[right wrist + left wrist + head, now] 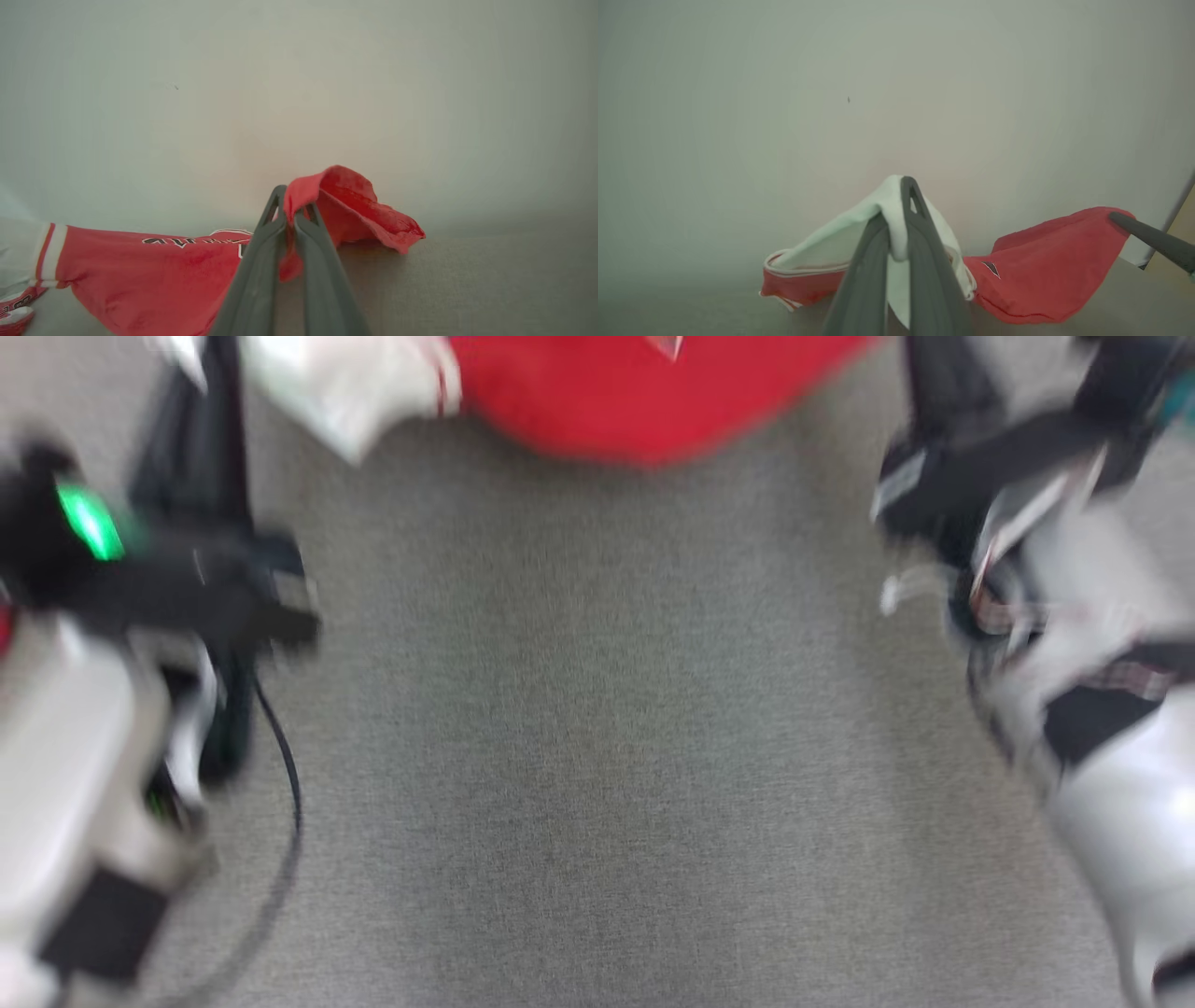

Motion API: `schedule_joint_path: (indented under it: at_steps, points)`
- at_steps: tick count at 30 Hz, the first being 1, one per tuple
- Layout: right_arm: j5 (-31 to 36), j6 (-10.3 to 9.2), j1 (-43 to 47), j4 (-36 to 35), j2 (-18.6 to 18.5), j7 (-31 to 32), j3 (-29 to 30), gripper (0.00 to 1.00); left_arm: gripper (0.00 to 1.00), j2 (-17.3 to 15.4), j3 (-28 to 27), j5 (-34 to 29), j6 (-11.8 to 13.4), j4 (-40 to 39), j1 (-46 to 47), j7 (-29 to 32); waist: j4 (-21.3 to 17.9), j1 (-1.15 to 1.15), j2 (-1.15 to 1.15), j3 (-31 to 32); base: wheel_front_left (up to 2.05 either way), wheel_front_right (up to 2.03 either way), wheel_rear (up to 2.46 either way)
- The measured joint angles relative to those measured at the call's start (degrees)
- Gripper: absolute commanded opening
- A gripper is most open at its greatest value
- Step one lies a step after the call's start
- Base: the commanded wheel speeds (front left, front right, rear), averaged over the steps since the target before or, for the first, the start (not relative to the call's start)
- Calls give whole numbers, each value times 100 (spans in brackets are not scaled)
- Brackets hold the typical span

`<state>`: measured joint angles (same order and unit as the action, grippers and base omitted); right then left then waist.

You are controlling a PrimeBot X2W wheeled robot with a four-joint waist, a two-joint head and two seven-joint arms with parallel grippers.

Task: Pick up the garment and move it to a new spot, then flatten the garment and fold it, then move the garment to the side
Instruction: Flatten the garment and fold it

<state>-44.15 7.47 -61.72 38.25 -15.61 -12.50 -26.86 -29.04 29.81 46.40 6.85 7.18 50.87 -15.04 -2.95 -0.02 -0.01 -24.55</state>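
Here, left gripper (894, 205) and right gripper (292, 205) each pinch the garment (140, 275) above a grey surface (597, 756).

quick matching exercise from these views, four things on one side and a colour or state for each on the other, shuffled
Things:
1. left gripper
2. right gripper
3. light on the left arm
4. cable

States:
a. black, curving over the grey surface
b. shut on a red fold of the garment
c. glowing green
d. shut on the white cloth of the garment

Pairs: 1-d, 2-b, 3-c, 4-a
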Motion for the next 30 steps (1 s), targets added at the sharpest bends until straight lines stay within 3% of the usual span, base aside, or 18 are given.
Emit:
schedule_joint_path:
  at_steps: [4,7,17,30]
  points:
    - [29,0,959,-445,-134,-12,-29,0,0,168,-320,-37,187,-604,-1262,1,-5,0,0,340,0,0,0]
    - [-7,0,1717,-703,-222,-9,130,0,0,322,-465,-159,183,-861,-2126,0,18,-1,-1,585,0,0,0]
    - [-1,0,4252,-1390,-310,322,921,0,0,901,-554,-290,-88,-784,-4302,0,209,0,0,1333,0,0,0]
    - [630,0,6300,-2308,256,992,1997,0,0,1603,-1021,-403,-341,-637,-6009,0,286,1,0,1879,0,0,0]
